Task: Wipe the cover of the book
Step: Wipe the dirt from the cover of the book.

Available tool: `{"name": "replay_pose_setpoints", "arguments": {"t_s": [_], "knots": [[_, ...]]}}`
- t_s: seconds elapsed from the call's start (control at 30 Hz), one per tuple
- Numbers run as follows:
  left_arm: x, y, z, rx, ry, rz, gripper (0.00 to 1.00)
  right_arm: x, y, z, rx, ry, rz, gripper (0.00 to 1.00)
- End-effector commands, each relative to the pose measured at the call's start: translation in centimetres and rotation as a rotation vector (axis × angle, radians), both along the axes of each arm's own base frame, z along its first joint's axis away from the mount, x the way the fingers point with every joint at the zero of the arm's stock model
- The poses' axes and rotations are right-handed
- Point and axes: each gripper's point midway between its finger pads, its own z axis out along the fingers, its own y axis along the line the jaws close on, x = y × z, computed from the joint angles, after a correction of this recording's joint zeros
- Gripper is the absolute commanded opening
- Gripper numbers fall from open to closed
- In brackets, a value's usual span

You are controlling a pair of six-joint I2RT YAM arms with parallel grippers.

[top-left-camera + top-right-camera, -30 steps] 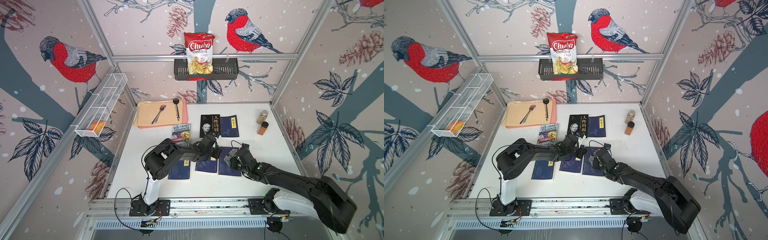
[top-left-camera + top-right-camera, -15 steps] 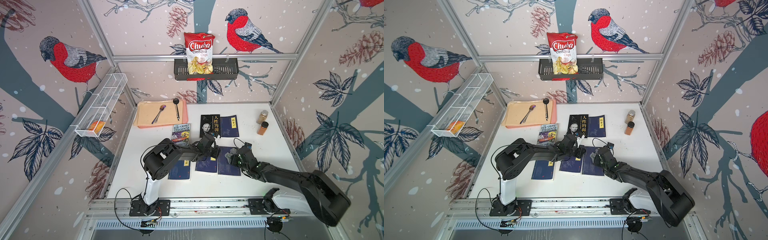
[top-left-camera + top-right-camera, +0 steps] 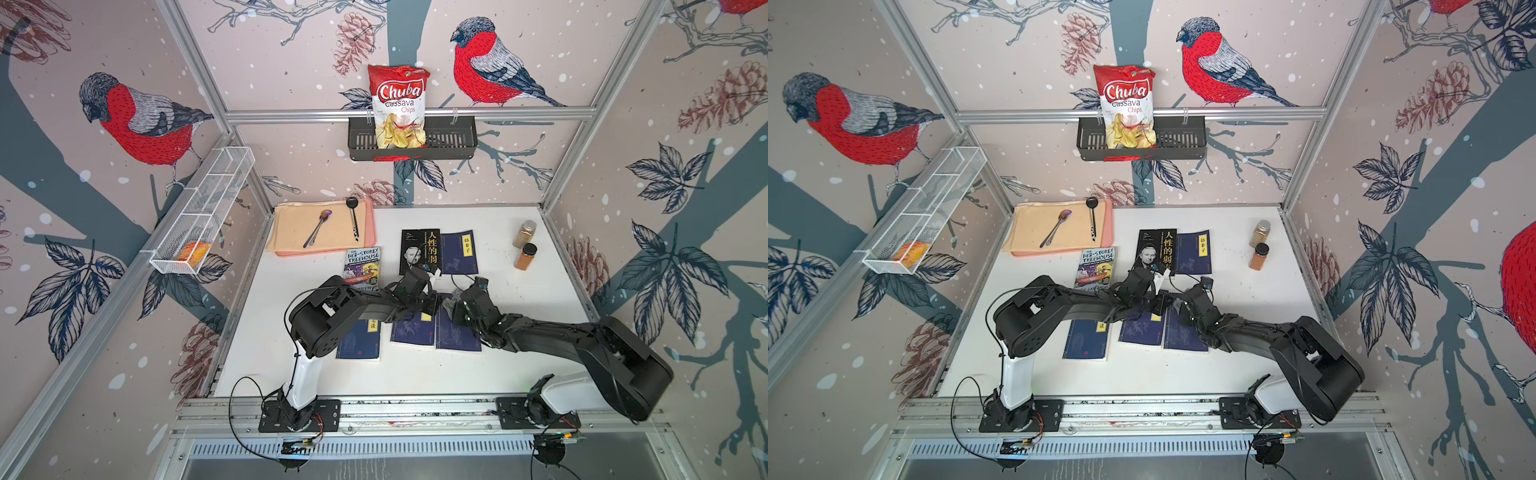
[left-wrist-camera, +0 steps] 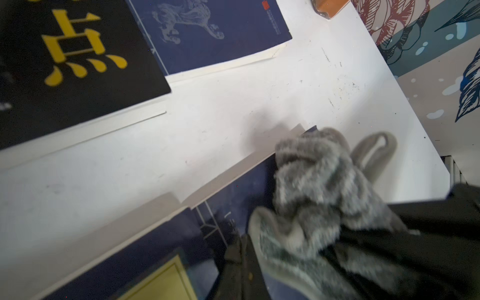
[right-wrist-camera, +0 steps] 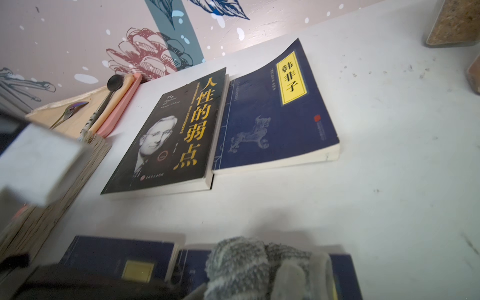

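Right hand (image 3: 458,306) clamps grey cloth (image 3: 449,301) on far edge of blue book (image 3: 455,338)

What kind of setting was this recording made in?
Likely a staged robot test cell, not a home: wallpapered panels in an aluminium frame, a left arm and right arm bolted to a front rail, with books and spice jars as props.
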Motion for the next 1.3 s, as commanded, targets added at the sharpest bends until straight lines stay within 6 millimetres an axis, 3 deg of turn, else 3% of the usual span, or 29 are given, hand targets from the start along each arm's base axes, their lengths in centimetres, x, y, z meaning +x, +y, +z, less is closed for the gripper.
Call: {"name": "replay_pose_setpoints", "arguments": {"t_s": [0.0,0.17,0.3,0.43,0.6,0.7,0.83,1.07,1.17,1.27], "knots": [[-1.7,3.9,-4.8,0.197,0.125,0.048,0.03,-5.2,-1.8,-3.2,-0.105,0.176,0.004,0.07],[-1.6,4.6,-4.8,0.201,0.126,0.058,0.03,-9.2,-1.2,-3.9,-0.114,0.234,0.043,0.09],[-1.7,4.8,-4.9,0.202,0.129,0.06,0.03,-10.3,-0.2,-3.9,-0.08,0.242,0.082,0.1],[-1.8,4.8,-5.1,0.2,0.135,0.056,0.03,-8.0,-0.4,-4.1,-0.072,0.205,0.061,0.1],[-2.0,4.5,-5.4,0.188,0.147,0.049,0.02,-2.8,-0.8,-3.4,-0.019,0.135,0.013,0.05],[-2.0,4.6,-5.3,0.188,0.146,0.052,0.02,-1.7,0.1,-2.9,-0.036,0.125,0.041,0.05],[-2.0,4.7,-5.3,0.19,0.143,0.056,0.02,-4.2,1.7,-3.0,-0.051,0.146,0.109,0.06],[-1.9,4.8,-5.4,0.197,0.141,0.058,0.02,-11.9,2.2,-4.4,-0.044,0.255,0.151,0.07],[-1.9,4.8,-5.2,0.198,0.135,0.058,0.03,-12.6,1.3,-4.9,-0.049,0.265,0.136,0.07],[-1.9,4.9,-5.1,0.199,0.136,0.059,0.03,-11.1,0.9,-4.6,-0.056,0.236,0.115,0.07]]}}
